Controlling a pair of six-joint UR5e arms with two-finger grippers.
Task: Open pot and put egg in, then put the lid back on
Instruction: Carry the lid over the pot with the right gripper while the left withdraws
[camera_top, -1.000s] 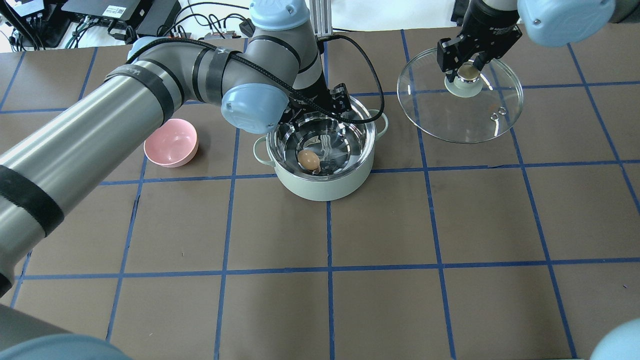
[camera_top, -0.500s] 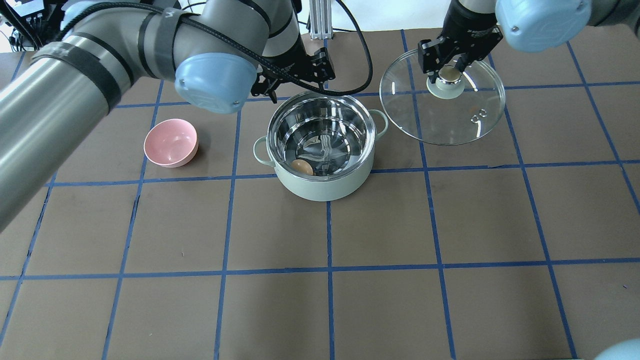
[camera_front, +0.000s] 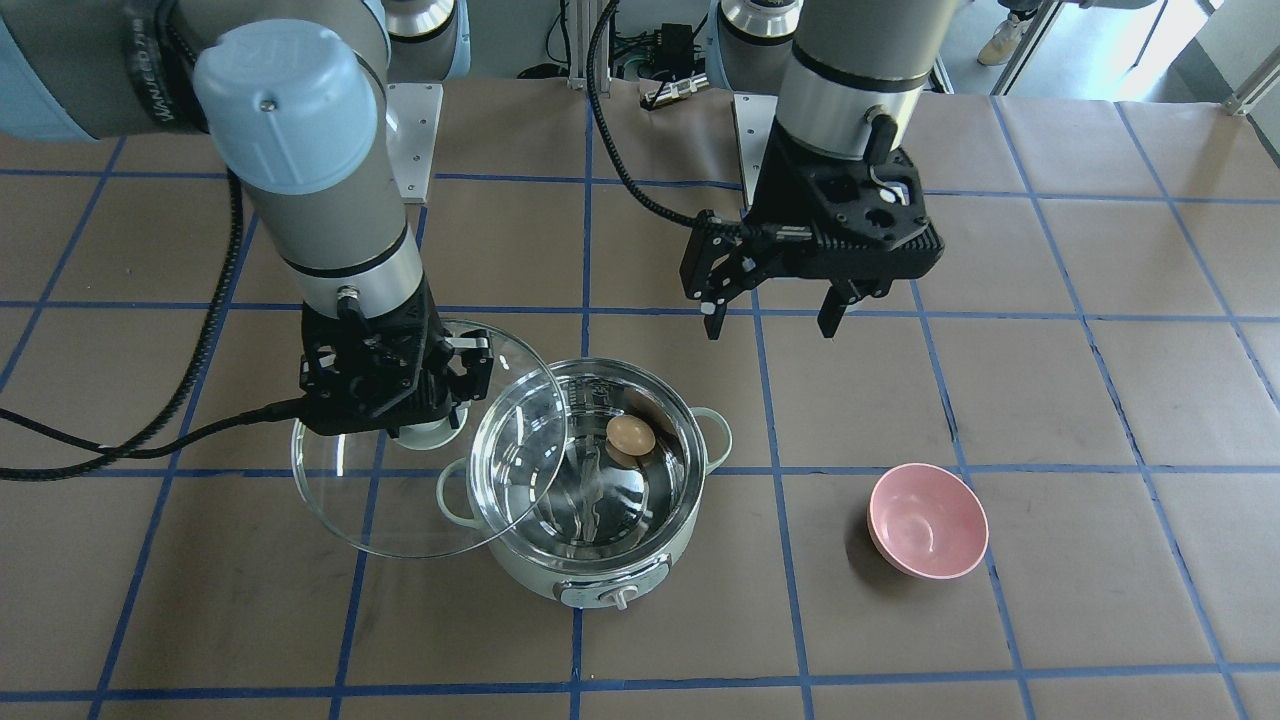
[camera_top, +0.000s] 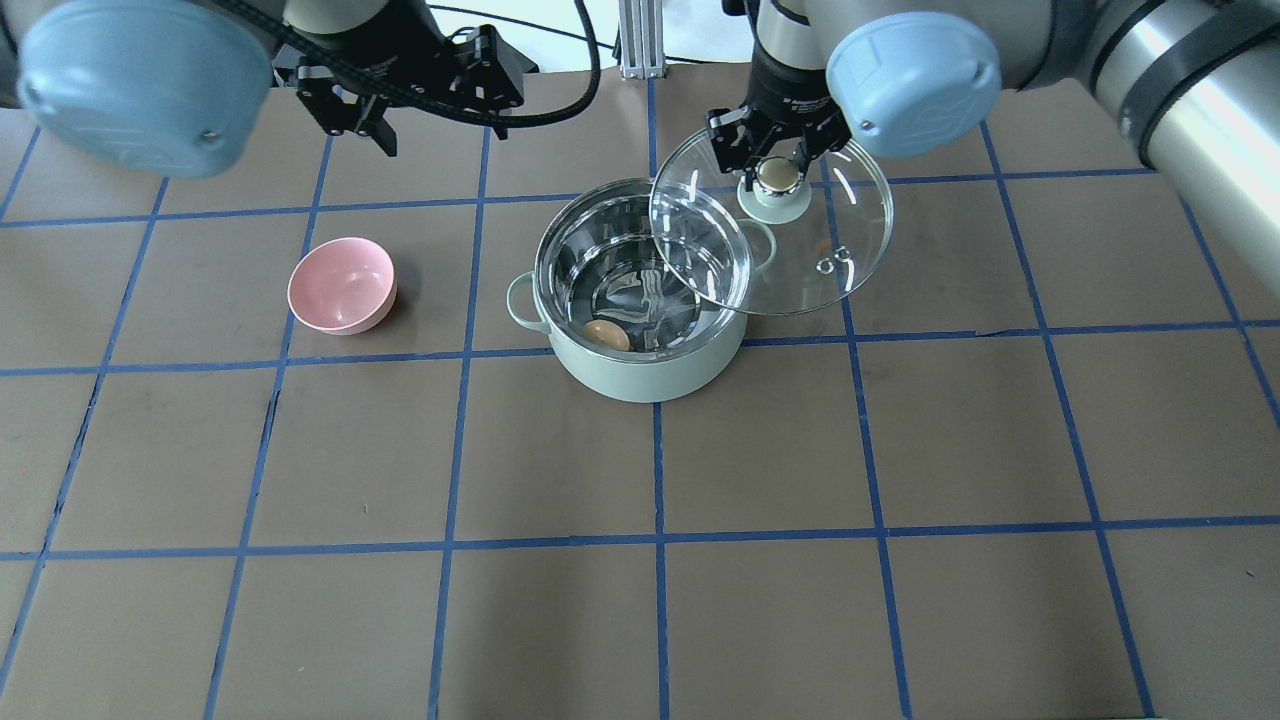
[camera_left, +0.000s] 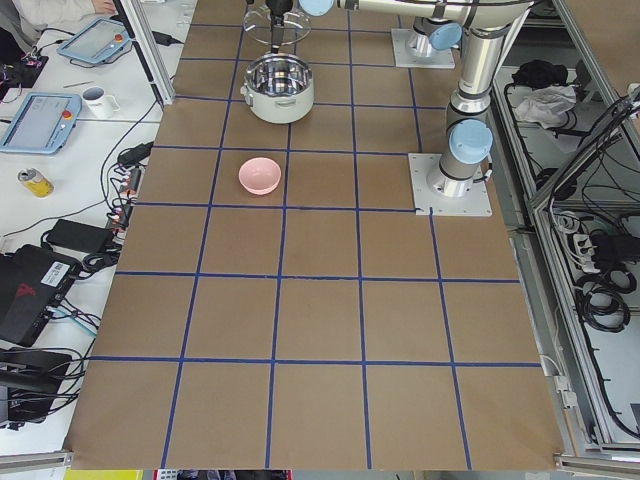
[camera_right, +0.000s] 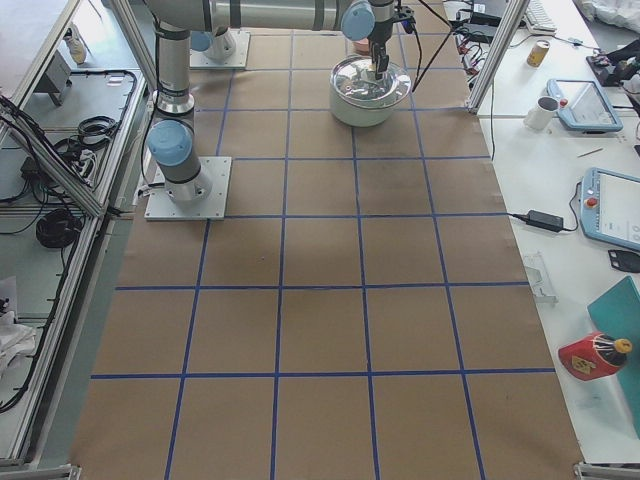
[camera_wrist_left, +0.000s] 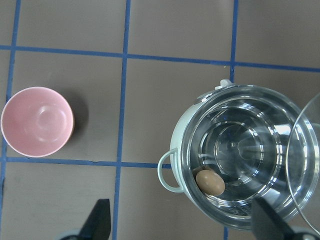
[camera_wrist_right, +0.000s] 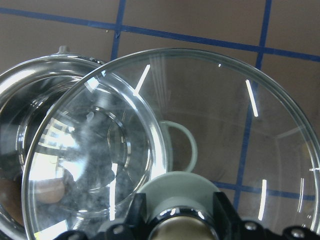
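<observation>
The mint-green pot (camera_top: 650, 378) stands open at table centre, with the tan egg (camera_top: 606, 335) on its steel bottom. My right gripper (camera_top: 778, 172) is shut on the beige knob of the glass lid (camera_top: 805, 262) and holds it in the air, its edge overlapping the pot's right rim. In the front view the lid (camera_front: 365, 510) overlaps the pot (camera_front: 520, 560), and the egg (camera_front: 630, 435) lies inside. My left gripper (camera_top: 440, 120) is open and empty, raised behind and left of the pot. Its wrist view shows the egg (camera_wrist_left: 210, 182) in the pot (camera_wrist_left: 176, 145).
A small empty pink bowl (camera_top: 342, 285) sits left of the pot, also in the left wrist view, but right of it in the front view (camera_front: 928, 520). Brown paper with blue tape lines covers the table. The pot's control knob (camera_front: 620, 597) faces the operators' side.
My left gripper has risen out of the pot and pulled back to the left, leaving the egg inside. My right gripper has carried the lid leftward until it overlaps the pot's rim.
</observation>
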